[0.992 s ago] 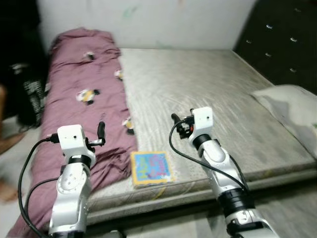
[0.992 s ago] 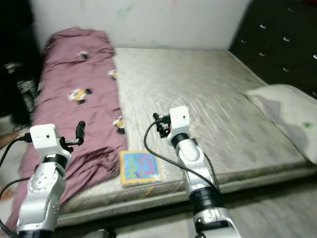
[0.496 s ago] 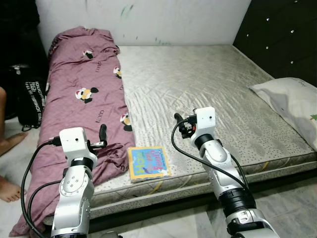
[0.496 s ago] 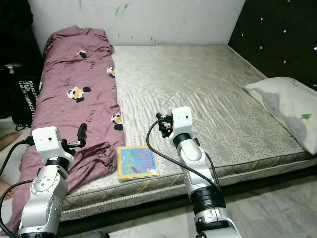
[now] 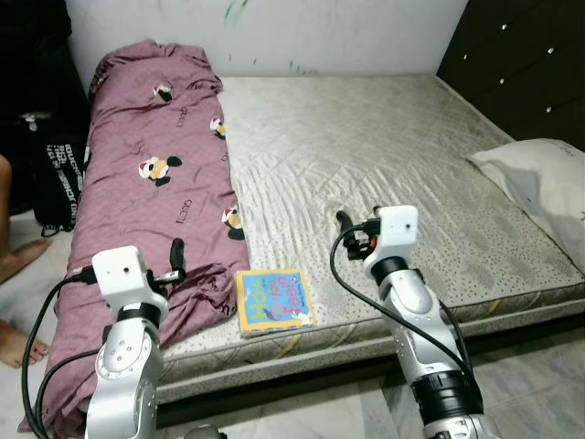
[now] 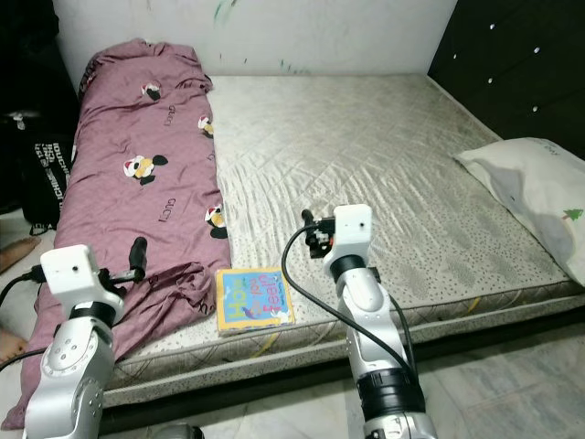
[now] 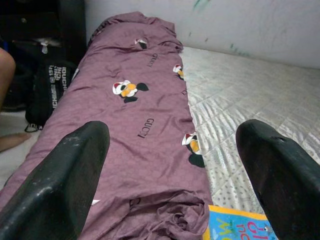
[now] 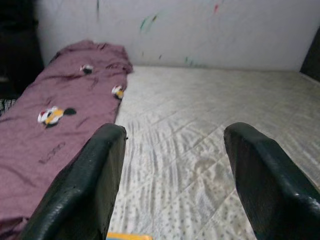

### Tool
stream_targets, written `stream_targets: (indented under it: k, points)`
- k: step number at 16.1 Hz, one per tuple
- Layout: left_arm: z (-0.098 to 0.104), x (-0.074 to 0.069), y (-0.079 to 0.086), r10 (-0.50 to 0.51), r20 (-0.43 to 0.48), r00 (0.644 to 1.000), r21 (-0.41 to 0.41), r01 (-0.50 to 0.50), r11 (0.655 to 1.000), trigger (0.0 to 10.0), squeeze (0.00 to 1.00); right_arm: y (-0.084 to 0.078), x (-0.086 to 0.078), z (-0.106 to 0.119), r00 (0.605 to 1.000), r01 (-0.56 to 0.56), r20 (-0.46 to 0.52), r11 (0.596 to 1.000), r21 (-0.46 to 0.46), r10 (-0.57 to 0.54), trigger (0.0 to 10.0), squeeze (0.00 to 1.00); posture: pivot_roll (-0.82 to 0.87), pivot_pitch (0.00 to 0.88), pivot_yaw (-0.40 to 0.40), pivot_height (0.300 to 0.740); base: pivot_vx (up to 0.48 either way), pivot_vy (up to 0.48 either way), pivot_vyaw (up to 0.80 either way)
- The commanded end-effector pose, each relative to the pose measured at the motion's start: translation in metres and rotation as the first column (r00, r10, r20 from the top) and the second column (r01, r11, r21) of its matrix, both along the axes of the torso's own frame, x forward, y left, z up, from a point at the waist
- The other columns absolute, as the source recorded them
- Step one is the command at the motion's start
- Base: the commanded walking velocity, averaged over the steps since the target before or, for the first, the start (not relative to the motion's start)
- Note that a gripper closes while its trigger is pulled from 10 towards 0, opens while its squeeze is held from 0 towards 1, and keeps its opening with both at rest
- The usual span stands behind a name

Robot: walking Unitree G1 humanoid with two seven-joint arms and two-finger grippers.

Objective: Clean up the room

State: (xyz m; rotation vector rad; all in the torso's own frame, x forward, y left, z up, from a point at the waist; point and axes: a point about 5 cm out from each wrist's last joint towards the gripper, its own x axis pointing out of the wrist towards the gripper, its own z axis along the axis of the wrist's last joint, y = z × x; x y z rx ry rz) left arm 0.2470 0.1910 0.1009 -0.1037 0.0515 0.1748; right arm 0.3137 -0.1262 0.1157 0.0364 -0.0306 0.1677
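From the head cameras: one bare mattress (image 5: 384, 155), one maroon cartoon-print blanket (image 5: 160, 174) bundled along its 9 o'clock side, one colourful children's book (image 5: 274, 300) at the near edge beside the blanket's end, one white pillow (image 5: 539, 183) at 3 o'clock. A black bag (image 5: 55, 183) and a person's bare foot (image 5: 16, 340) sit on the floor at 9 o'clock.

Left wrist view: left gripper (image 7: 180, 185), jaws apart, above blanket and book corner.

Right wrist view: right gripper (image 8: 172, 185), jaws apart, over the mattress.
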Motion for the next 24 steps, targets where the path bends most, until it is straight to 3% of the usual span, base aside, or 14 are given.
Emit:
stream_targets:
  k: [1, 7, 14, 21, 24]
  points:
    - [0.002, -0.005, 0.002, -0.017, -0.007, 1.0, 0.022, 0.018, 1.0, 10.0, 0.0, -0.011, -0.004, -0.001, 0.999, 0.048, -0.009, 0.999, 0.01, -0.048, 10.0, 0.0, 0.0, 0.0, -0.07, 0.74, 0.0, 0.0, 0.0]
    - [-0.005, -0.031, 0.018, -0.001, -0.043, 0.999, 0.054, 0.003, 0.999, 10.0, 0.0, -0.025, -0.023, -0.005, 0.991, 0.128, -0.03, 0.992, 0.009, -0.128, 10.0, 0.0, 0.01, 0.0, -0.06, 0.74, 0.0, 0.0, 0.0]
    - [-0.004, -0.028, 0.016, -0.017, -0.047, 0.999, 0.057, 0.02, 0.998, 10.0, 0.0, -0.023, -0.023, -0.002, 0.994, 0.109, -0.032, 0.994, 0.01, -0.109, 10.0, 0.0, 0.0, 0.001, -0.06, 0.735, 0.0, 0.0, 0.0]
    - [0.001, -0.02, 0.022, 0.056, -0.012, 0.998, 0.045, -0.055, 0.997, 10.0, 0.0, -0.022, -0.023, -0.002, 0.994, 0.095, -0.05, 0.995, -0.003, -0.095, 10.0, 0.0, -0.01, 0.0, -0.068, 0.657, 0.0, 0.0, 0.0]
    - [0.002, -0.018, 0.021, 0.045, 0.001, 0.999, 0.04, -0.045, 0.998, 10.0, 0.0, -0.022, -0.022, -0.002, 0.995, 0.086, -0.057, 0.996, -0.007, -0.086, 10.0, 0.0, -0.01, 0.0, -0.074, 0.657, 0.0, 0.0, 0.0]
